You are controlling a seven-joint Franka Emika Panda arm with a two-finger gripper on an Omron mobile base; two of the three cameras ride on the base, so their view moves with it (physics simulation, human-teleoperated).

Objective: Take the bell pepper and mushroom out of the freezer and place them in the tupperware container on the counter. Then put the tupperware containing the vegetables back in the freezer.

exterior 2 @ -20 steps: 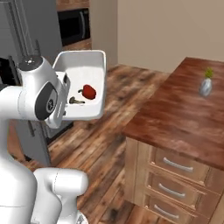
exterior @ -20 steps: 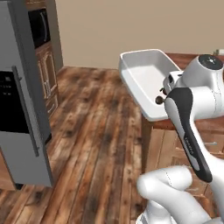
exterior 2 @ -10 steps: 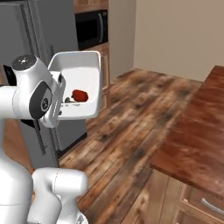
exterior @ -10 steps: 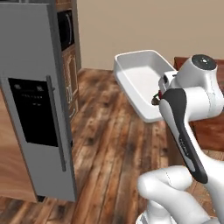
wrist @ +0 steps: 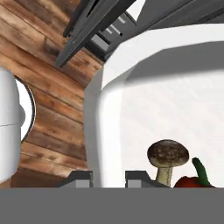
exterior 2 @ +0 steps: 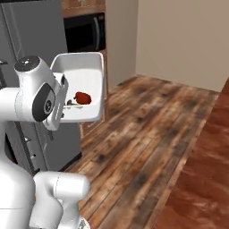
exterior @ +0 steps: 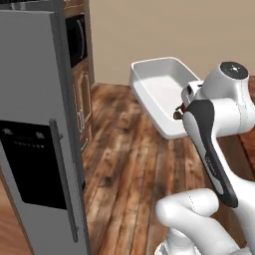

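My gripper (wrist: 109, 179) is shut on the near wall of the white tupperware container (wrist: 175, 87), with one fingertip on each side of the rim. I hold the container (exterior: 160, 89) up in the air, tilted. Inside it, near my fingers, lie the tan mushroom (wrist: 167, 156) and the red bell pepper (wrist: 192, 180). The pepper (exterior 2: 83, 97) also shows in the right base view, low in the container (exterior 2: 85, 71). The grey freezer (exterior: 35, 99) stands close at the left, its long dark handle facing me. The reddish-brown counter (exterior 2: 208, 179) lies to the right.
A black microwave (exterior 2: 85, 31) sits in wooden cabinets beside the fridge (exterior 2: 31, 36). Wood plank floor (exterior 2: 147, 125) stretches between the fridge and the counter. A beige wall (exterior: 164, 30) closes the back.
The whole scene has shifted: the base has turned and driven toward the fridge, which now looms larger, and the counter has slid off to the right. The container stays in my grip.
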